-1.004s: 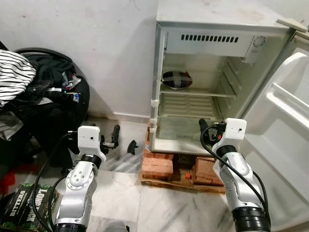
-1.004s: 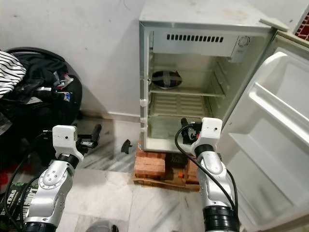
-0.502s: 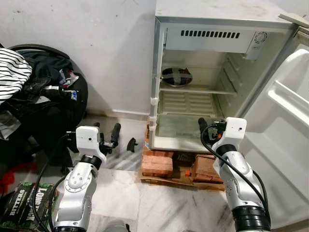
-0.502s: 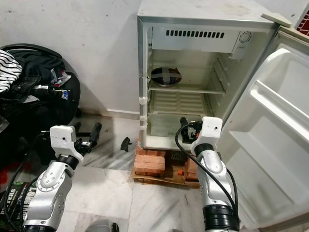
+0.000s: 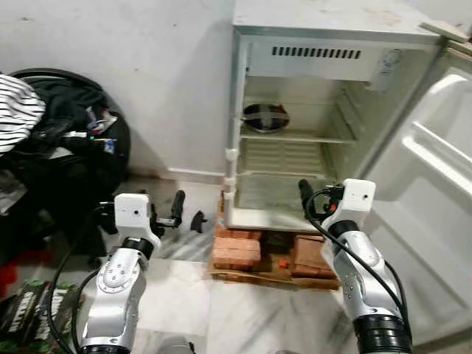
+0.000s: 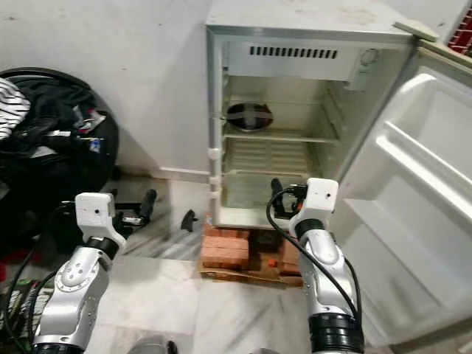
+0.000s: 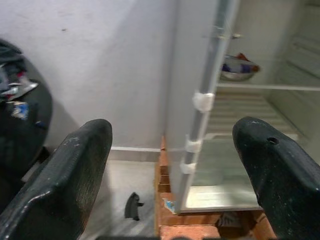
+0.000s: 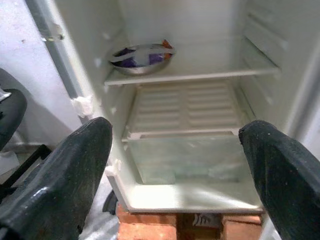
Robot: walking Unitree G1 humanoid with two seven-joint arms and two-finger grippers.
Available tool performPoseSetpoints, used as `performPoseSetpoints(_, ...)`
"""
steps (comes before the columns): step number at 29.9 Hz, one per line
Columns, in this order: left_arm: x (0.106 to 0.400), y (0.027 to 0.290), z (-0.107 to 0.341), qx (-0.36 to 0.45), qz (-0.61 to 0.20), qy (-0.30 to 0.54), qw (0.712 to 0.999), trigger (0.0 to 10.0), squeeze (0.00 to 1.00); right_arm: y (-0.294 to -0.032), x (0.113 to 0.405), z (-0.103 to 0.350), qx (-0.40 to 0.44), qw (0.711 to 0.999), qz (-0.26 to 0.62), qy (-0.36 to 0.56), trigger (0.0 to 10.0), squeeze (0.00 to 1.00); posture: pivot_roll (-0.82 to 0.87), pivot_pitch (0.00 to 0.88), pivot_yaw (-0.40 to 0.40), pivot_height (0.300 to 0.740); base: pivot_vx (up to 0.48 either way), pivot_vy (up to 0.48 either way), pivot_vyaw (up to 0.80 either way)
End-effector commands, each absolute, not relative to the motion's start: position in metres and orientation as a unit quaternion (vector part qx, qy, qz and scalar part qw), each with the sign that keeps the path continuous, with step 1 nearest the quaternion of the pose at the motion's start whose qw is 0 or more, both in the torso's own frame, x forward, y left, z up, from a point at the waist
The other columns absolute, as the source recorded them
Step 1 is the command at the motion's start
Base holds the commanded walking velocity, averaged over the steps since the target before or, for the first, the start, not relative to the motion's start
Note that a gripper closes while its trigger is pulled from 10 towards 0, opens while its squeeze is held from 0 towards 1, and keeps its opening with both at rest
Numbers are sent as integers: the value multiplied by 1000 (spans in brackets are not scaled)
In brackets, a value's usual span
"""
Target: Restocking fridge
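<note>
Fridge (image 5: 317, 133) stands open on bricks (image 5: 237, 251), door (image 5: 431, 214) swung wide to the right of the right gripper (image 8: 175, 165), which hovers empty, fingers spread wide, just before the lower compartment. A bowl (image 8: 141, 56) sits on the shelf above it. The left gripper (image 7: 172, 170), likewise wide open and empty, hangs left of the fridge

A heap of dark bags (image 5: 63, 147) sits beyond the left gripper (image 5: 177, 206), bricks (image 5: 237, 249) lying below the right gripper (image 5: 304, 193).
</note>
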State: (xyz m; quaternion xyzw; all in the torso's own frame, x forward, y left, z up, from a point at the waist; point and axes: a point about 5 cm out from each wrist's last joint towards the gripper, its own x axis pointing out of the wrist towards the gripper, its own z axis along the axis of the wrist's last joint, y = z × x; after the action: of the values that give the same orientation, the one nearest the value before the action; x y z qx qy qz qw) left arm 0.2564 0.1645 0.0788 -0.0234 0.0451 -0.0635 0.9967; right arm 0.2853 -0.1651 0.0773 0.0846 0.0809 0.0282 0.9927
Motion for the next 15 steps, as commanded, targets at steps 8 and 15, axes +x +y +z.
performPoseSetpoints(8,258,158,76,-10,-60,63,996,10000,1000,-168,277,63,70,988,42,134,10000,1000,56,0,-32,740,-66,-425,0)
performPoseSetpoints(15,257,153,74,-1,-80,76,994,10000,1000,-162,274,59,71,983,65,155,10000,957,56,0,-31,740,-384,-184,0)
